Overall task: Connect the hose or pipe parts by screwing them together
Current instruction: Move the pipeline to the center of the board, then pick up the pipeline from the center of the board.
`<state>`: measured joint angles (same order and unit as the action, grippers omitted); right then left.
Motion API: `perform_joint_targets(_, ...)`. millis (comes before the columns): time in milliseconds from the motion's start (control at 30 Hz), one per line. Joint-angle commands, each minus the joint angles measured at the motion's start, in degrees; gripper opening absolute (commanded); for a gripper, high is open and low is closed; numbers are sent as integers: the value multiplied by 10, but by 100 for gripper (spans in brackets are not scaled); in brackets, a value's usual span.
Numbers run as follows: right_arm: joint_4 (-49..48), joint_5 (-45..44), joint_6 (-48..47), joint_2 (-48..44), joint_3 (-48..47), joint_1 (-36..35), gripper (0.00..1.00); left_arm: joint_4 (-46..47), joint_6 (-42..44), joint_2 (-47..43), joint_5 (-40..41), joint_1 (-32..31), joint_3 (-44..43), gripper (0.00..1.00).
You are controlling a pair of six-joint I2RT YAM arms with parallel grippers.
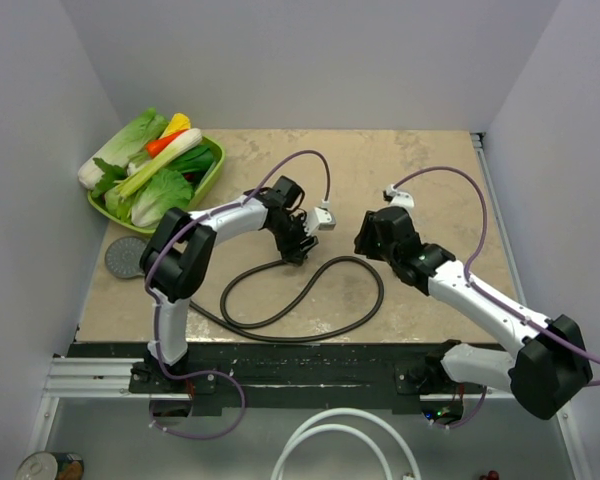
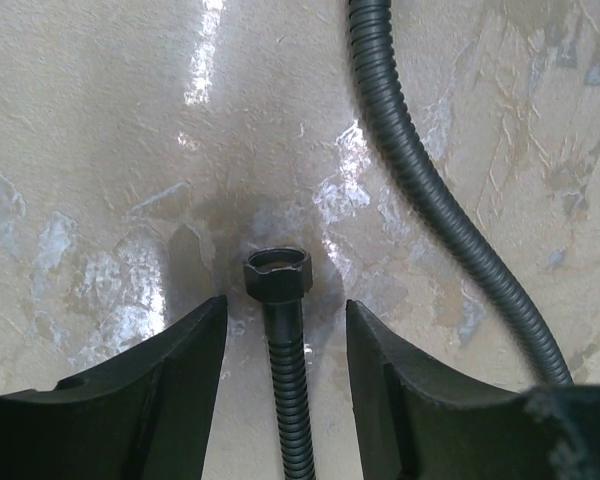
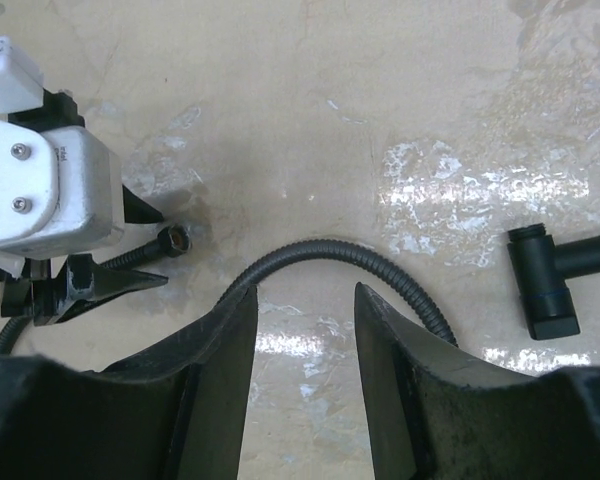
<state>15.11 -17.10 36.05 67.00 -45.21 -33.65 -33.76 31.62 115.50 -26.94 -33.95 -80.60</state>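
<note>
My left gripper (image 2: 285,305) hangs open astride the hose (image 2: 289,400), whose end nut (image 2: 277,272) lies on the table (image 2: 100,150) between the fingers, with a gap on either side. My right gripper (image 3: 305,300) is spread too, holding nothing above a hose bend, and the black T-fitting (image 3: 543,285) lies nearby. The grey shower-head disc (image 1: 126,256) sits well apart at the table's left edge.
</note>
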Motion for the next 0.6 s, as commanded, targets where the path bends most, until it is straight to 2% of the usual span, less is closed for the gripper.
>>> perform_joint_targets(0, 21, -21, 13, -18, 11, 6, 47, 26, -19, 10, -19, -8, -25, 55)
perform_joint_targets(200, 27, -21, 18, -31, 20, 13, 48, 36, -21, 19, -14, -12, -27, 51)
perform_joint_targets(400, 29, -18, 18, -35, 21, 17, 48, 41, -16, 22, -5, -16, -16, 43)
perform_joint_targets(500, 29, -19, 17, -32, 21, 21, 47, 44, -10, 17, 3, -20, -5, 33)
perform_joint_targets(533, 31, -20, 16, -30, 21, 21, 47, 44, -9, 17, 6, -19, 0, 24)
perform_joint_targets(567, 33, -21, 17, -28, 20, 22, 47, 45, -9, 15, 9, -21, 3, 21)
